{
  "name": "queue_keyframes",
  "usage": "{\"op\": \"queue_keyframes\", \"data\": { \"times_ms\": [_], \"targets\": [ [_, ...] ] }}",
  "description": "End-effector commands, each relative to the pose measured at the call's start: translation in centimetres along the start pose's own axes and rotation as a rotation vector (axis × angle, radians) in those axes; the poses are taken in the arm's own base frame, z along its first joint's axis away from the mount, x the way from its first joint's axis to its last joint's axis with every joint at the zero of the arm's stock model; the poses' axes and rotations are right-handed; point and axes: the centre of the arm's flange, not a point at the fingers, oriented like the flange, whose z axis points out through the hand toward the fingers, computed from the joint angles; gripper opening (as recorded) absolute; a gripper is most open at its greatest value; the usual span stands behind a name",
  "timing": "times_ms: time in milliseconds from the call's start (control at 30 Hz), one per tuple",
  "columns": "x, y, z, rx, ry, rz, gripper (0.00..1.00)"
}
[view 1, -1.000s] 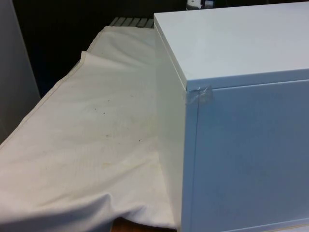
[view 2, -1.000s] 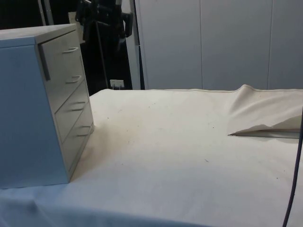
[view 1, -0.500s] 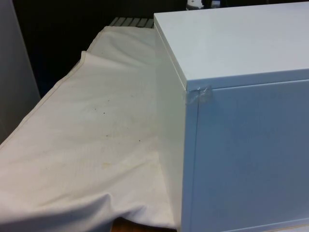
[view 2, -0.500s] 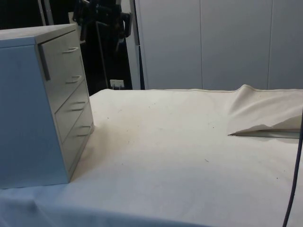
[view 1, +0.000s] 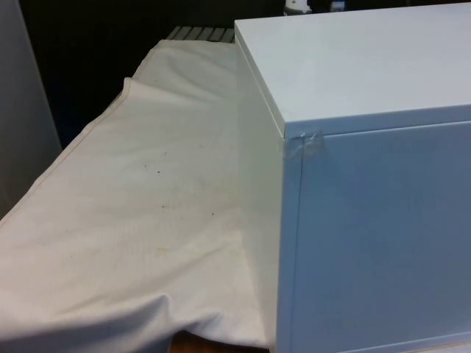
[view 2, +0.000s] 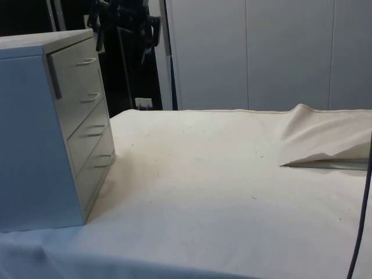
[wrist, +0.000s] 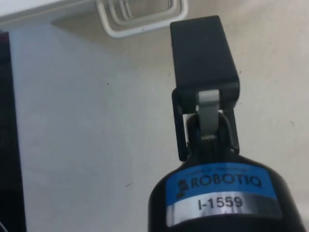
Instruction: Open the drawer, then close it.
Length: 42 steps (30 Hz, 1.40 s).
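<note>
You couldn't tell whether your jaws were parted or clenched. They hung just short of the stacked handles [wrist: 140,17]. One chest [view 2: 35,133] stood on the desk [view 2: 232,174] below them, with four drawers [view 2: 87,110], all shut.

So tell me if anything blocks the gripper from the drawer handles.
Nothing visible does. The gripper hangs in the air above and in front of the chest; the handles face the bare cloth.

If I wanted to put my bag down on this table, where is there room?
Most of the white cloth is bare, from the chest of drawers across to the raised fold at its far end. Close in front of the drawer handles, the gripper hangs overhead.
</note>
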Motion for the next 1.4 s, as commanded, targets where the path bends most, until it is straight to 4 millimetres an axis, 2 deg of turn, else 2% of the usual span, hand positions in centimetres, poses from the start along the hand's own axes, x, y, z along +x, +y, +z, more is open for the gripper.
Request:
{"op": "queue_keyframes", "data": {
  "times_ms": [0, 567, 867, 1100, 1367],
  "targets": [
    [0.2, 0.0, 0.0, -0.021, 0.008, -0.014, 1.00],
    [0.0, -0.2, 0.6, -0.019, 0.031, -0.101, 1.00],
    [-0.2, 0.3, 0.7, -0.036, 0.045, -0.131, 1.00],
    [0.6, 1.6, 1.7, -0.052, 0.066, -0.128, 1.00],
    [1.5, 1.8, 2.0, -0.050, 0.068, -0.127, 1.00]
  ]
}}
